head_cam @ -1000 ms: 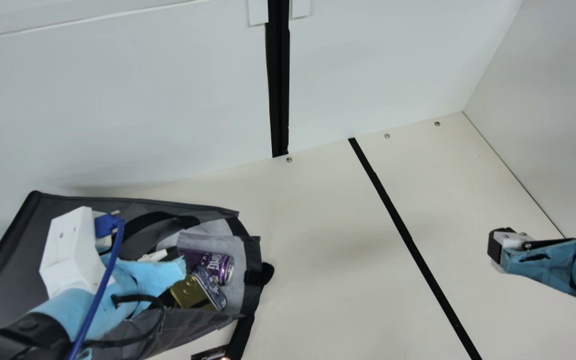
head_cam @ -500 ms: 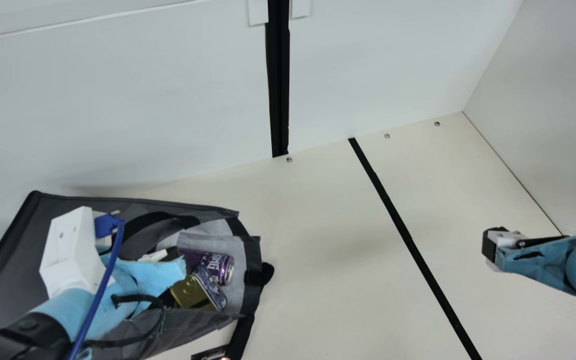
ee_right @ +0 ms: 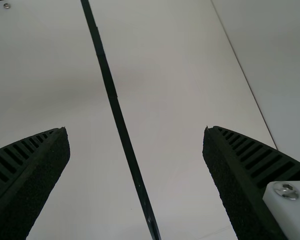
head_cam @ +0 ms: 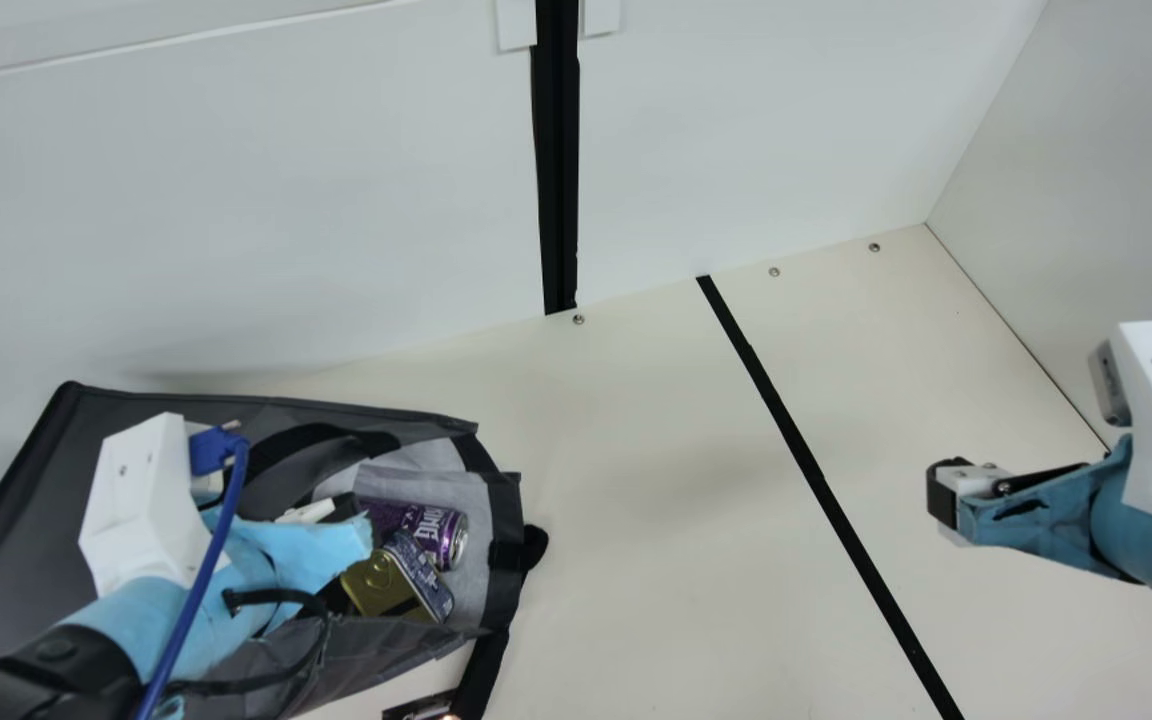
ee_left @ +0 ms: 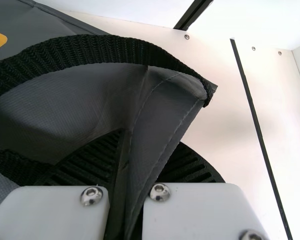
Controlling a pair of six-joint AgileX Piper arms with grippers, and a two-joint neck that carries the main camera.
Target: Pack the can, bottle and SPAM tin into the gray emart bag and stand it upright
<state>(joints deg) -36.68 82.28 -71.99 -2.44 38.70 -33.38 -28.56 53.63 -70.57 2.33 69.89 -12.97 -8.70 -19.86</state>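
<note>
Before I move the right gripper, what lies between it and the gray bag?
In the main view, only a black strip on the table lies between the right gripper and gray bag.

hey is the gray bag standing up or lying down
Lying down: the gray fabric bag stretches along the cream table, its open mouth facing sideways.

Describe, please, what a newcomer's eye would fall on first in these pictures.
Probably the large gray bag, lying on its side at the main view's left. In its open mouth, the purple can and the golden tin stand out against the pale lining. Next, the left pincer is shut on the bag's fabric, while the right pincer hangs open at the main view's right.
</note>
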